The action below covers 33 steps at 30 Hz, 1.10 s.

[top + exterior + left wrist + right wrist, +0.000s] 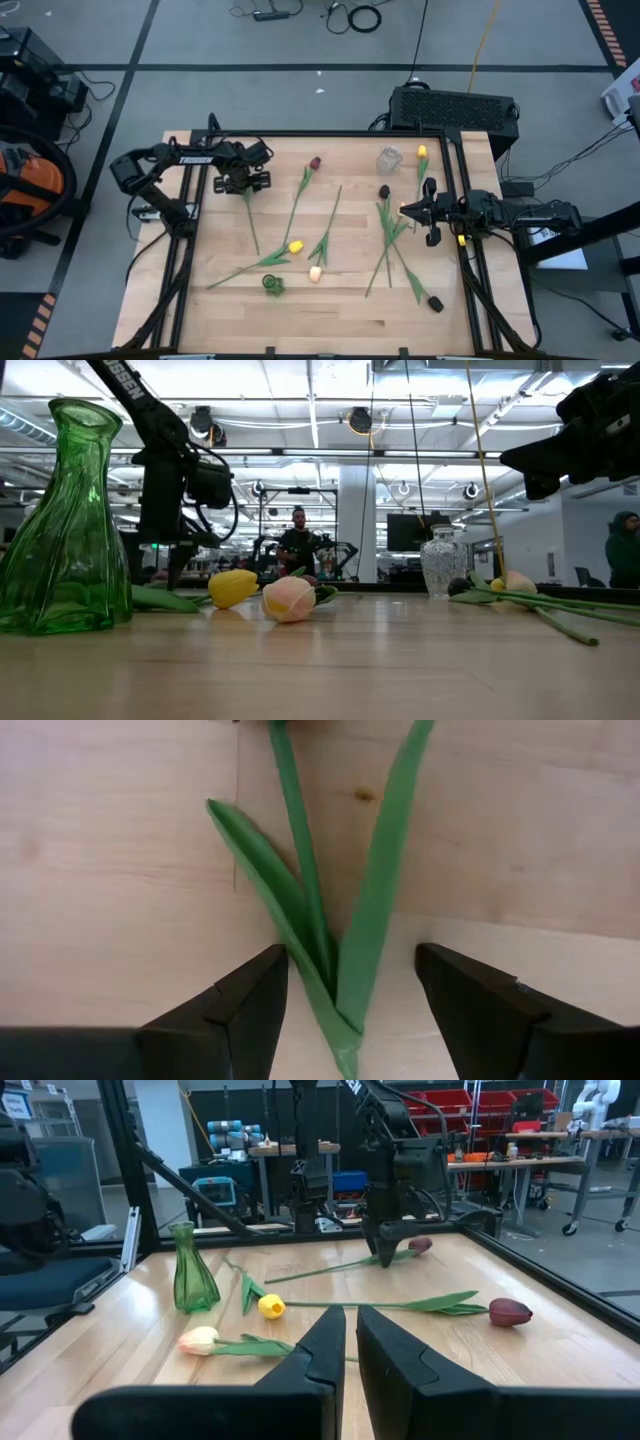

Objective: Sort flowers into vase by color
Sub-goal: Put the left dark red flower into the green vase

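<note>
Green leaves and a thin stem [305,890] fill the gap between the left gripper's [350,1010] spread fingers, which are released and clasp nothing yet. The stem runs straight away from the fingers, so its long axis lies across the line on which they would close; a squeeze here would likely catch stem and leaves together. From above, the left gripper [243,183] hangs over the far left part of the worktop [300,320], at the far end of a stem that trails toward the near side. The left arm is plainly the nearer one to this flower.

The right gripper [420,210] waits near the right edge with fingers clenched on nothing. The other flowers lie loose across the worktop: a dark red tulip [315,162], a yellow tulip [295,246], a peach tulip [315,273], and more stems by the right arm.

Only the left wrist view shows the stem centred between the fingers. The table-level view shows instead a green vase [68,520] and a clear vase [443,563], both upright and without flowers.
</note>
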Each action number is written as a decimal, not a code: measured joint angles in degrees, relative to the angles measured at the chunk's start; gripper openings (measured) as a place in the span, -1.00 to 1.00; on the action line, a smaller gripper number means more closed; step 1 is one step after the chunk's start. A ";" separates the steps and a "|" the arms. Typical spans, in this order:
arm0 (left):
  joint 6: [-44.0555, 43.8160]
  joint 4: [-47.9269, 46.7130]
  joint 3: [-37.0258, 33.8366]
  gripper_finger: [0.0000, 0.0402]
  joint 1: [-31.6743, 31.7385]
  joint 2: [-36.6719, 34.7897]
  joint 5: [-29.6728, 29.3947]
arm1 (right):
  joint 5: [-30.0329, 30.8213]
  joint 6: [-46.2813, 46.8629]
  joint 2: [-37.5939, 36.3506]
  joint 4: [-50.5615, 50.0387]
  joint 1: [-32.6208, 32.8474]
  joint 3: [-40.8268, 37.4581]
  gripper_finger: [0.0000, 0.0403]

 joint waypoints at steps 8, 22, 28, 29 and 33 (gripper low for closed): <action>0.24 0.45 0.24 -0.09 1.34 2.46 1.31 | 0.07 0.00 0.00 0.01 0.00 0.01 -0.88; 8.08 1.13 0.22 -0.93 2.03 2.50 2.10 | 0.04 0.00 0.01 0.01 0.00 0.02 -0.88; 11.21 2.20 0.09 -0.83 2.03 2.33 2.99 | 0.04 0.00 0.00 0.01 0.00 0.01 -0.88; 12.19 2.07 0.19 -0.84 2.03 2.33 3.15 | 0.04 0.00 0.00 0.01 0.00 0.02 -0.88; 17.59 0.96 1.40 -0.96 0.94 1.19 2.69 | 0.02 0.00 0.01 0.01 0.00 0.02 -0.88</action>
